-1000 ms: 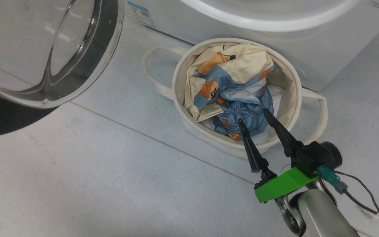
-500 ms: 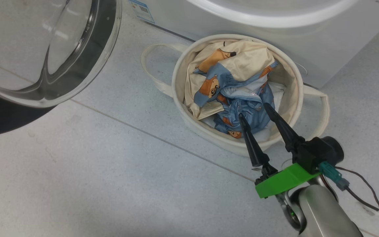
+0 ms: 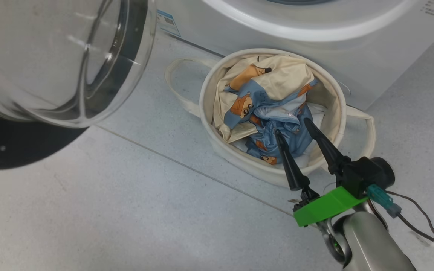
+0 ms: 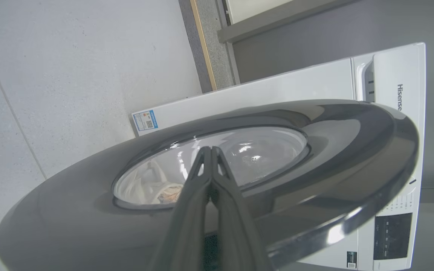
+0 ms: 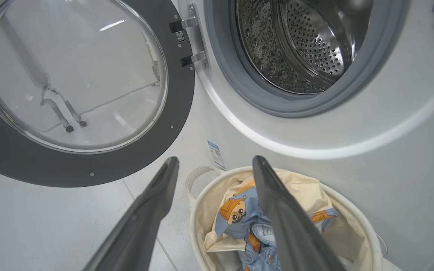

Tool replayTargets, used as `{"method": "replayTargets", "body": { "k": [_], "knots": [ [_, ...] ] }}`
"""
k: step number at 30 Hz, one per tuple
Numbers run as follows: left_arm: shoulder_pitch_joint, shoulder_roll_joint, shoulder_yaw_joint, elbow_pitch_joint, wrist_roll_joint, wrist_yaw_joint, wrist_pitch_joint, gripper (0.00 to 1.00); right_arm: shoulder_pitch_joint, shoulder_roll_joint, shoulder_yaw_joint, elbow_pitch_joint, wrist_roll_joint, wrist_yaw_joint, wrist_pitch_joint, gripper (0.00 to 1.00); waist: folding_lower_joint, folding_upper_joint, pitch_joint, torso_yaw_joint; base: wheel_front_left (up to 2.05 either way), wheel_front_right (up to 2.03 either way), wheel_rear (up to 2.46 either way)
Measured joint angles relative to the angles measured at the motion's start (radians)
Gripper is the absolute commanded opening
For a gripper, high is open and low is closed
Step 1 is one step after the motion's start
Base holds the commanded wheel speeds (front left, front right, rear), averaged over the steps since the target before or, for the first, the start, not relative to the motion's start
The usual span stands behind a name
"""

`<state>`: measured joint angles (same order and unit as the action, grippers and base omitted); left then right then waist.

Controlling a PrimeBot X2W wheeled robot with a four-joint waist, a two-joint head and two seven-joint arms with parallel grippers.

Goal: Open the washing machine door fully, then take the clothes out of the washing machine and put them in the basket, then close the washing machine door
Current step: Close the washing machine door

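Observation:
The washing machine door [image 3: 58, 56] hangs open at the upper left, its glass bulging toward me. My left gripper [image 4: 211, 148] is shut and empty, its tips at the outer face of the door [image 4: 333, 128] over the glass. The clothes [image 3: 269, 101], light blue with orange bears and cream lining, lie heaped in the basket [image 3: 209, 124] in front of the washing machine [image 3: 315, 22]. Above the basket's near rim my right gripper [image 3: 291, 126] is open with nothing between its fingers. In the right wrist view the drum [image 5: 300, 45] is bare metal, with the right gripper [image 5: 216, 160] above the clothes [image 5: 239, 214].
The basket's two looped handles [image 3: 175, 82] lie out on the pale tiled floor [image 3: 126, 210] on either side. The door's hinges [image 5: 187, 41] are on the left of the drum mouth. Wires [image 3: 416, 226] trail from my right wrist.
The door has swung a little to the right, toward the machine. The head view has shifted slightly. My right gripper stays open over the basket, hardly moved.

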<state>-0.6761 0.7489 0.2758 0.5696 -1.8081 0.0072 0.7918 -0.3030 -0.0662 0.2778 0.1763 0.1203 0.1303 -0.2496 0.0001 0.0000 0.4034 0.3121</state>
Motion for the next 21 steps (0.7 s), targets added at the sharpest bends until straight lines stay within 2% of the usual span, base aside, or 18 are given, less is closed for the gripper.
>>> {"method": "replayTargets", "body": {
  "k": [5,9,17,21],
  "knots": [
    [0.075,-0.009,-0.051,-0.156,0.002,0.01,0.066,0.0,0.0,0.0,0.001,0.002,0.008,0.0,0.0,1.0,0.0,0.0,-0.008,0.0,0.0,0.0,0.0],
    [0.126,-0.056,-0.089,-0.316,0.0,0.011,0.088,0.0,-0.001,0.0,-0.001,-0.006,0.025,0.0,0.0,1.0,0.0,0.0,-0.01,-0.006,0.0,0.0,0.0],
    [0.173,-0.148,-0.158,-0.565,-0.037,0.055,0.104,0.0,-0.004,0.0,0.005,-0.005,0.06,0.0,0.0,1.0,0.0,0.0,-0.019,-0.038,0.0,0.0,0.0],
    [0.178,-0.192,-0.206,-0.655,-0.02,0.044,0.093,0.0,-0.021,0.0,0.002,-0.008,0.07,0.0,0.0,1.0,0.0,0.0,-0.02,-0.07,0.0,0.0,0.0]
  ]
}}
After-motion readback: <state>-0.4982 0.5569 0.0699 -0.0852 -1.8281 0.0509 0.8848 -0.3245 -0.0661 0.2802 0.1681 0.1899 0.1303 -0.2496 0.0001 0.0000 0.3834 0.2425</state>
